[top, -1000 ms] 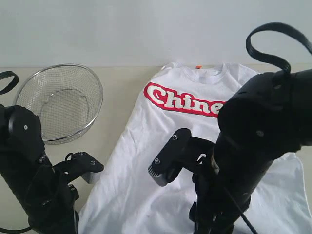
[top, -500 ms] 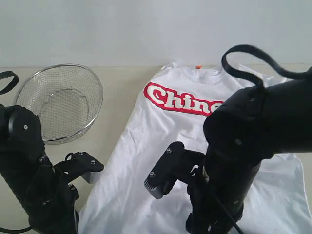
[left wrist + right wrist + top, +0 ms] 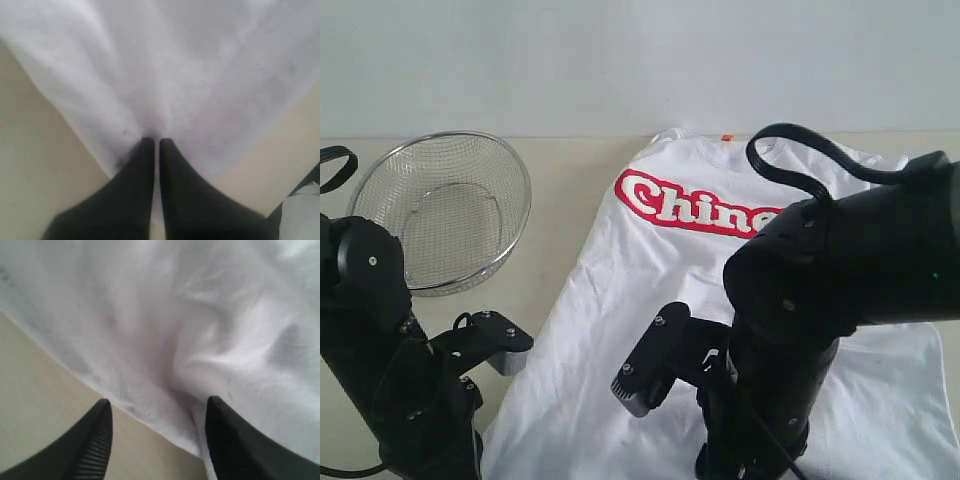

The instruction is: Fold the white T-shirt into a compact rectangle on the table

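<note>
The white T-shirt [image 3: 650, 290] lies spread face up on the tabletop [image 3: 560, 170], and both your arms work at its hem, the edge farthest from the red band [image 3: 695, 205]. Your left claw [image 3: 152, 142] is pinched narrow on a pucker of cloth at a hem corner. Your right claw [image 3: 157, 407] stands wide, astride the hem with a soft ridge of fabric between its fingers and nothing gripped. So the step in hand looks like securing the second grip. Lower the right claw until one finger slides under the cloth, then close firmly. Lift both sides evenly and carry the hem toward the red band, keeping the fabric taut.
</note>
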`<act>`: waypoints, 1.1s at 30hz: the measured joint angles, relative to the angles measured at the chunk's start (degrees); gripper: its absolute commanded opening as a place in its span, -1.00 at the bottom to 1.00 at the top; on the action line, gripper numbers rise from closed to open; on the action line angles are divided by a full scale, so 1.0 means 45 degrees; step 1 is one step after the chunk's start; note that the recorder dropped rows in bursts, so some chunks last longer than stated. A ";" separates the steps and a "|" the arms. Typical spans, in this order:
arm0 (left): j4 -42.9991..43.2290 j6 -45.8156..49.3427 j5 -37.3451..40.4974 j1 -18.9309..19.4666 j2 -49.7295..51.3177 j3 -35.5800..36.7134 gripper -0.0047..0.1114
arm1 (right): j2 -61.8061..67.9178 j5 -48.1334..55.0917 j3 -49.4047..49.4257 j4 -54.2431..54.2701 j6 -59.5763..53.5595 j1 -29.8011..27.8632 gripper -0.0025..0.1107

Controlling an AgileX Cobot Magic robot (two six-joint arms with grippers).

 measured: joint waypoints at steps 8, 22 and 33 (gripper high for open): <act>0.0000 0.0000 -0.0051 0.0000 0.0000 0.0000 -0.84 | 0.0030 -0.0022 0.0000 0.0543 -0.0133 0.0000 -0.29; -0.0019 0.0000 -0.0076 0.0000 0.0000 0.0000 -0.84 | 0.0030 -0.0093 0.0000 0.0724 -0.0696 0.0000 -0.06; -0.0019 0.0000 -0.0076 0.0000 0.0000 0.0000 -0.84 | 0.0030 -0.0040 0.0000 0.0724 -0.0764 0.0000 -0.05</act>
